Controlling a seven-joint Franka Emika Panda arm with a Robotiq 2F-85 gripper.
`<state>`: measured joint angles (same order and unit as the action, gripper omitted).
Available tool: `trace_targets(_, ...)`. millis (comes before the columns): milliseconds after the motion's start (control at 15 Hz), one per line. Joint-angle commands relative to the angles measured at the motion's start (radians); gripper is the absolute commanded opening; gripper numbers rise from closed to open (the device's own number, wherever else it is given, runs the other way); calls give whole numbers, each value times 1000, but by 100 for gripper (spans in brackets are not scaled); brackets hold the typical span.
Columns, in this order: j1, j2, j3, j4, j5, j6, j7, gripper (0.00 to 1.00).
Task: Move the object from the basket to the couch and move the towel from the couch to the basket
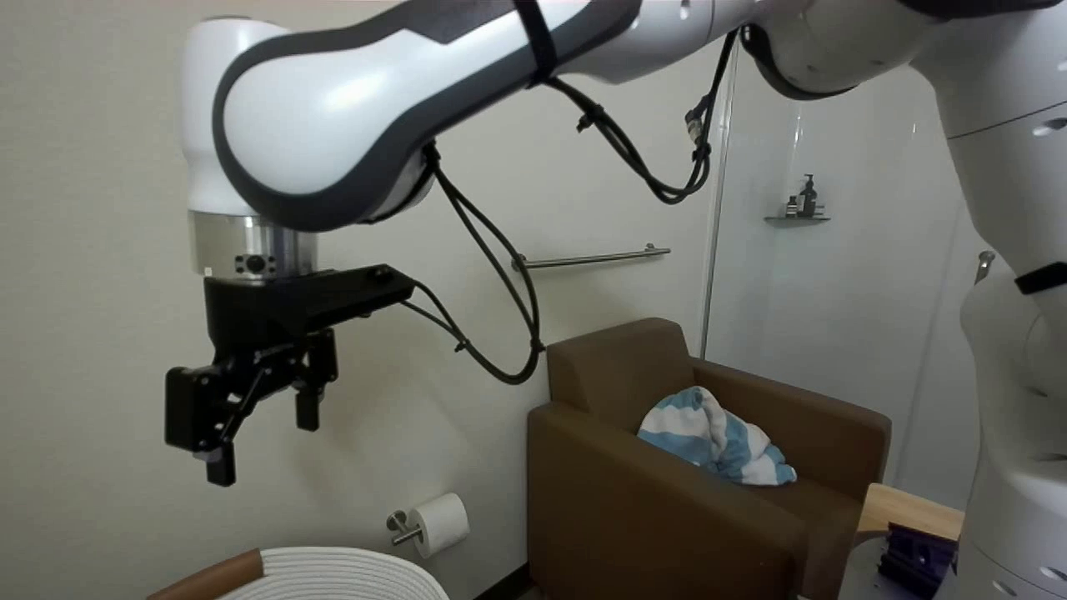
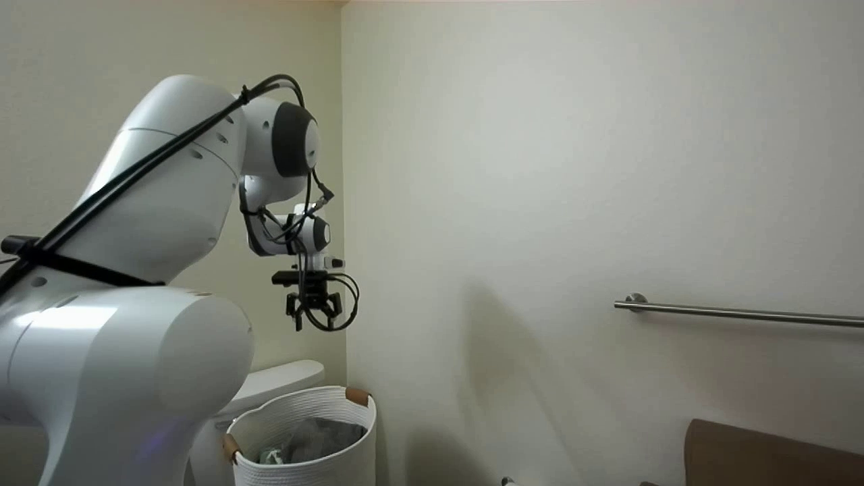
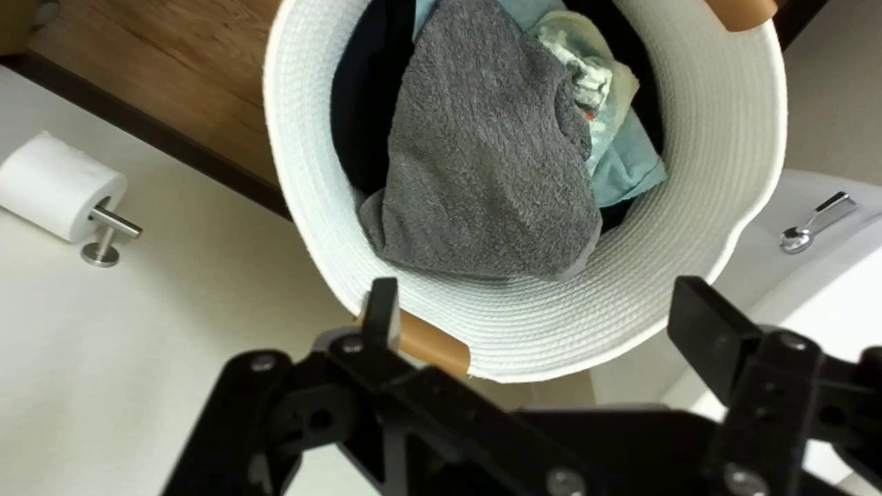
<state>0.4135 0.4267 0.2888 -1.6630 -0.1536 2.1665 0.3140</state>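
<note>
A bathroom is giving itself away: a white toilet tank (image 2: 280, 381) is bearing a chrome lever (image 3: 799, 238), a toilet paper roll (image 1: 443, 525) is hanging on a metal holder (image 1: 406, 536), a towel bar (image 2: 739, 313) is running along the wall (image 2: 540, 202), and dark bottles (image 1: 807, 201) are sitting on a corner shelf (image 1: 798, 220).

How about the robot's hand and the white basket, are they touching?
Apart. In an exterior view, the hand hangs higher than the white basket, with pale wall showing between them.
</note>
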Motion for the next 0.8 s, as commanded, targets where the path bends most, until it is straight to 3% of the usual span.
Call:
trace_targets(0, 21, 134, 3, 95, 40, 23, -121, 100)
trace_targets(333, 56, 288, 4, 179, 62, 5, -188, 100)
trace_targets(400, 70, 234, -19, 131, 47, 13, -137, 100)
trace_targets(733, 93, 308, -26, 195, 41, 5, -146, 100)
